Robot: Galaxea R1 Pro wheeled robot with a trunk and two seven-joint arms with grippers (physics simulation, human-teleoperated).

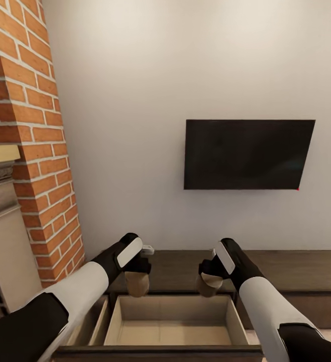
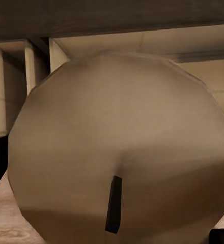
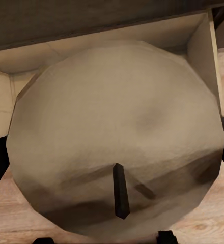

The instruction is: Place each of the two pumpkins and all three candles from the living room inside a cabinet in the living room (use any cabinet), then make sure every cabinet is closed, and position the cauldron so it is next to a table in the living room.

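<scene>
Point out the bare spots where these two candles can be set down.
The pulled-out pale wood drawer shows a bare floor between its four walls, below both the left gripper with its beige candle and the right gripper with its candle. The dark brown cabinet top beneath the black TV is also bare.

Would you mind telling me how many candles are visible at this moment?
2. One candle is held in the left gripper, one candle in the right gripper, both above the open drawer of the cabinet. A third may be elsewhere.
</scene>
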